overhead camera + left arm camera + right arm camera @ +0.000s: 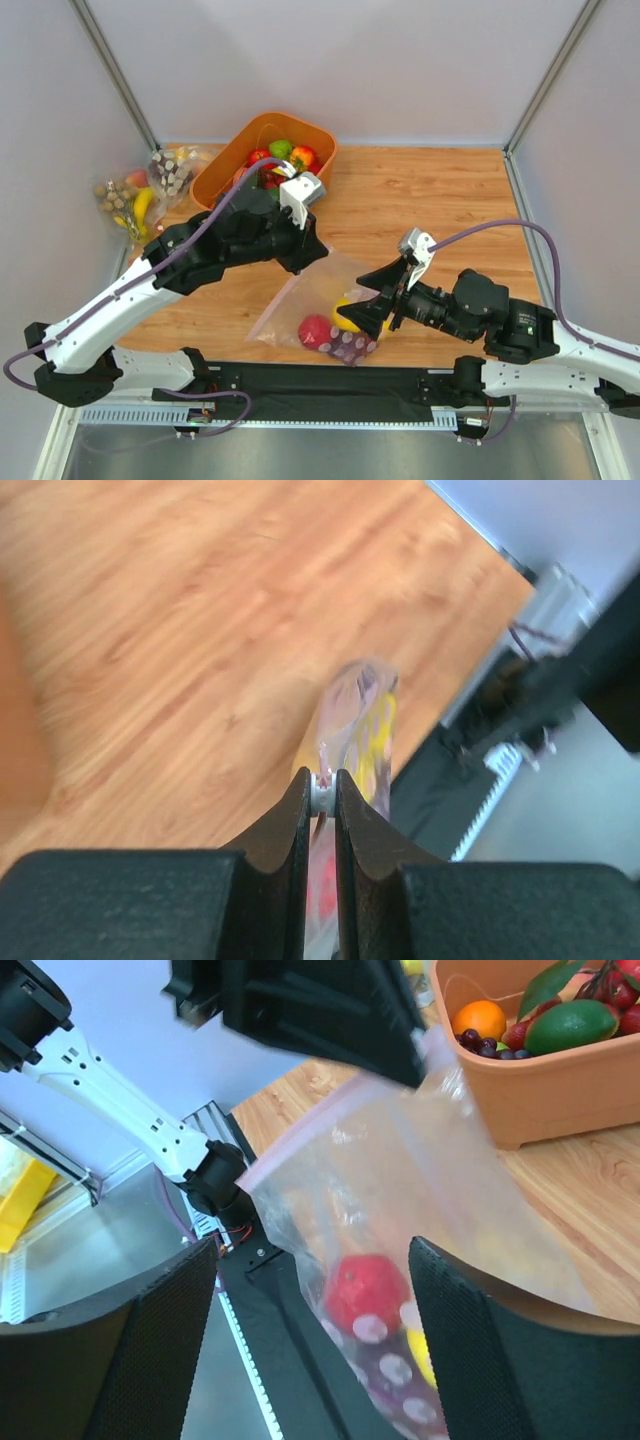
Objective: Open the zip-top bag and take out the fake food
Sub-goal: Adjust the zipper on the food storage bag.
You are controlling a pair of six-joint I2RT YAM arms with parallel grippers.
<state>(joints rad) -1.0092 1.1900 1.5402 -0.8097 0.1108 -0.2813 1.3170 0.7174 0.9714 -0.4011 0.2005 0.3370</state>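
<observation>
The zip-top bag (300, 290) is clear with a pink zip strip and slopes down from its raised top corner to the table's near edge. Inside lies the fake food: a red fruit (316, 330), a yellow piece (347, 317) and a purple spotted piece (352, 347). My left gripper (318, 250) is shut on the bag's upper edge (322, 792), and the bag (360, 720) hangs beyond its tips. My right gripper (366, 310) stands open at the bag's right side. In the right wrist view its fingers (150, 1330) flank the bag (400, 1160) and the red fruit (365, 1290) without touching them.
An orange basket (225, 170) of plastic fruit stands at the back left and shows again as the basket (560, 1090) in the right wrist view. Other clear bags (135, 200) with a banana and nuts lie at the left wall. A black rail (300, 385) runs along the near edge.
</observation>
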